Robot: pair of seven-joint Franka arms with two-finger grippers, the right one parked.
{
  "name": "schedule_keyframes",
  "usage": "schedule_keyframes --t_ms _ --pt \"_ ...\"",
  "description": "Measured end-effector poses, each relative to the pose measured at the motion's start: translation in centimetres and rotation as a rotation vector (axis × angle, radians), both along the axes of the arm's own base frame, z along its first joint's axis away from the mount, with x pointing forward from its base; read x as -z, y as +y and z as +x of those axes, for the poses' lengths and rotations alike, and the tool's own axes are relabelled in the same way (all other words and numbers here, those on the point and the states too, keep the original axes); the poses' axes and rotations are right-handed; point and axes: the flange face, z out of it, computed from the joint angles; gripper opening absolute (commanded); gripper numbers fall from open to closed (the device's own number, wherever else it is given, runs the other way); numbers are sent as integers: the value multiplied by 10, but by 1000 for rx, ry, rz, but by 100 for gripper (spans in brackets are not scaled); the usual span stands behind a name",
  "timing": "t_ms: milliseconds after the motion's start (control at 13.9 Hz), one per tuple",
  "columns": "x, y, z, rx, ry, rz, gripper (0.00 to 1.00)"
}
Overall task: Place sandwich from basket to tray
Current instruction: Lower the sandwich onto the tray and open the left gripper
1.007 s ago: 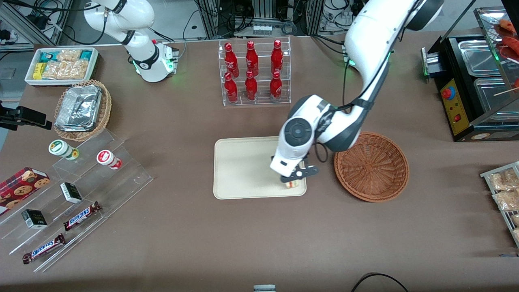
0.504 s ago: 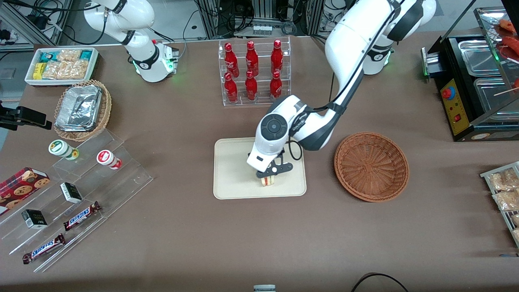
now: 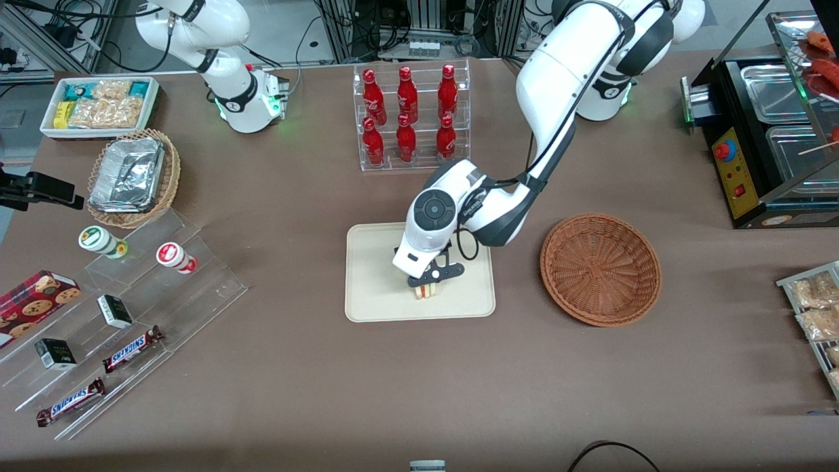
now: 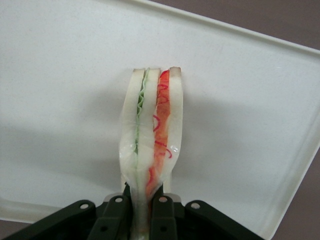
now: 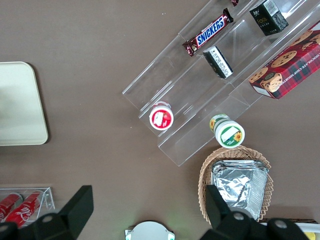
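Tool: I see my tool (image 3: 429, 283) over the tray (image 3: 373, 275), its fingers (image 4: 162, 220) closed tight on the sandwich (image 4: 151, 135).
Sandwich: it juts out from between the fingertips, pinched at its narrow end, layers on edge; I can't tell if it touches the tray floor.
Tray: near the middle of the surface (image 3: 419, 380).
Basket (image 3: 600, 269): bare, beside the tray toward the working arm's end.
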Motion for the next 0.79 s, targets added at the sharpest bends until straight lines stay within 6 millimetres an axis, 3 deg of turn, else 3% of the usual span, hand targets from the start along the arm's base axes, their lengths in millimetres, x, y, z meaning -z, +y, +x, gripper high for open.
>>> schedule_keyframes --t_ms 72,144,432,576,791 --pt "3 0 0 -7 3 2 83" --pt "4 0 1 -17 3 0 100" --pt "-10 -6 6 -29 -22 -27 100" --pt "-36 -9 13 -29 -33 -36 100" --pt "-97 -4 26 -30 -28 -23 100"
